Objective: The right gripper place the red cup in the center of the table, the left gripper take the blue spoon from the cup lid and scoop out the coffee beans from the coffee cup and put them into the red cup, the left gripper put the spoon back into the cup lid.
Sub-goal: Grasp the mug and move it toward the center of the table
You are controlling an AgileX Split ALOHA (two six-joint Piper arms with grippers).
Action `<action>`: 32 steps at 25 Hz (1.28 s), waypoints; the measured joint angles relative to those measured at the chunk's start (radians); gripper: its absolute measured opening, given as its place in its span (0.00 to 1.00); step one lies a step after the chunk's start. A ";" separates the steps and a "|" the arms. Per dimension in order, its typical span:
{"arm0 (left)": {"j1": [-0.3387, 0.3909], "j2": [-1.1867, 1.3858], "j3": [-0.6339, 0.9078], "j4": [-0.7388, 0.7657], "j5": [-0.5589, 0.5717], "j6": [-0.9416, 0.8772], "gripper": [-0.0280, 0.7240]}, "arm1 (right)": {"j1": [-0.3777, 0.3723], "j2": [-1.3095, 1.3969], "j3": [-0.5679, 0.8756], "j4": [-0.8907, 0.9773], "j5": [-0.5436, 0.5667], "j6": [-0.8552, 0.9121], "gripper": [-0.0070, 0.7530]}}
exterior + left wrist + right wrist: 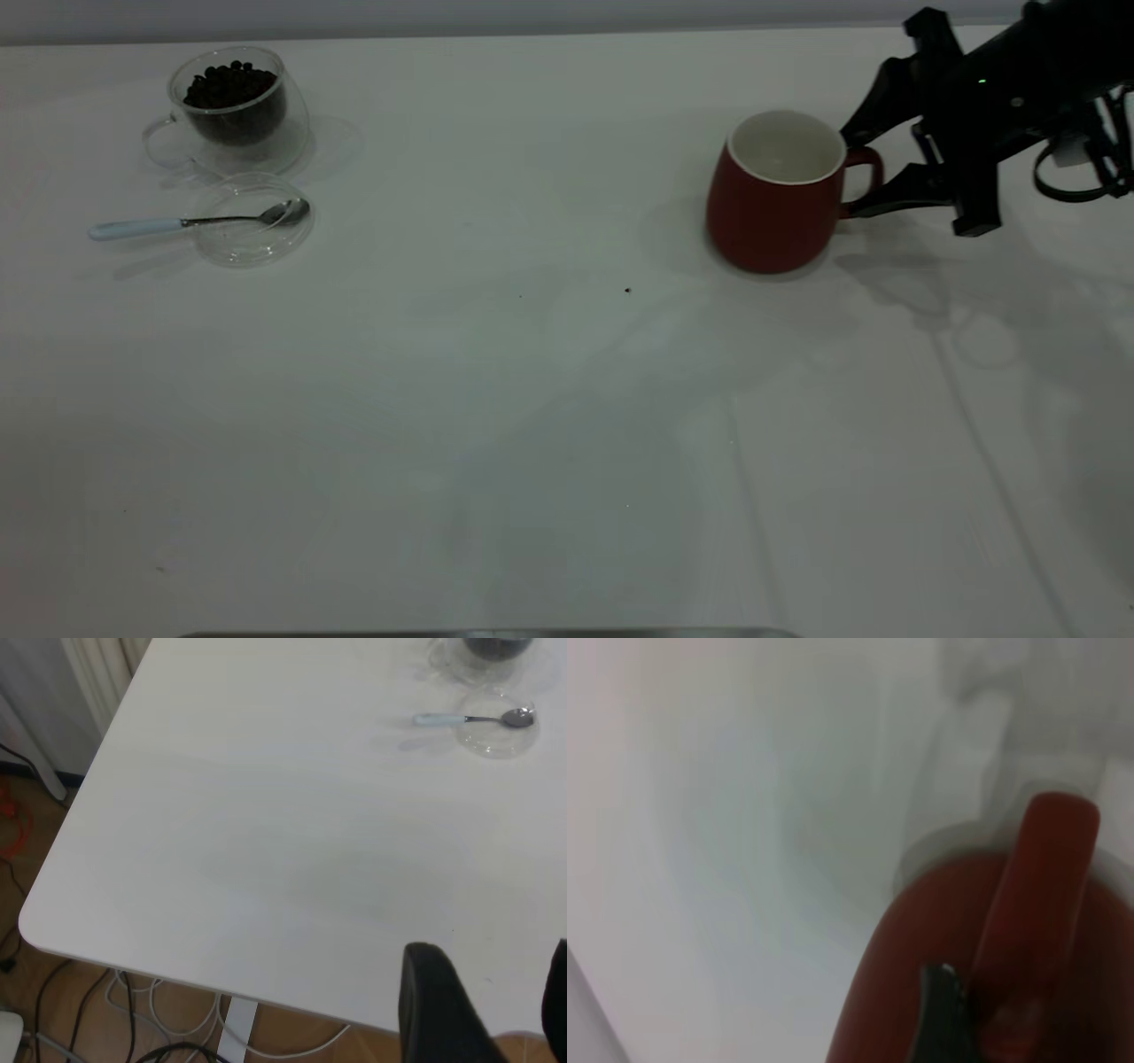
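Observation:
The red cup (771,204) stands on the white table (532,399) at the right, handle toward my right gripper (852,175). Its black fingers are spread, one on each side of the handle, so it is open. In the right wrist view one finger (943,1014) lies close beside the handle of the red cup (921,974). At the far left, the glass coffee cup (235,111) holds coffee beans (229,87). In front of it the blue spoon (195,221) rests across the cup lid (250,250). My left gripper (496,1001) is open over the table's edge, far from the spoon (469,719).
A single dark speck (627,289) lies near the table's middle. In the left wrist view the table corner (35,926) shows, with cables (177,1028) on the floor beyond it. The right arm (1019,97) reaches in from the far right.

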 joint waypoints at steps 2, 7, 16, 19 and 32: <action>0.000 0.000 0.000 0.000 0.000 0.000 0.51 | 0.020 0.009 0.000 0.025 -0.012 0.000 0.75; 0.000 0.000 0.000 0.000 0.000 0.000 0.51 | 0.088 0.040 -0.002 0.128 -0.019 0.000 0.75; 0.000 0.000 0.000 0.000 0.000 0.000 0.51 | 0.228 0.108 -0.142 0.146 -0.018 0.005 0.75; 0.000 0.000 0.000 0.000 0.000 0.000 0.51 | 0.262 0.128 -0.192 0.146 -0.018 0.029 0.75; 0.000 0.000 0.000 0.000 0.000 0.000 0.51 | 0.346 0.164 -0.250 0.169 -0.023 0.049 0.75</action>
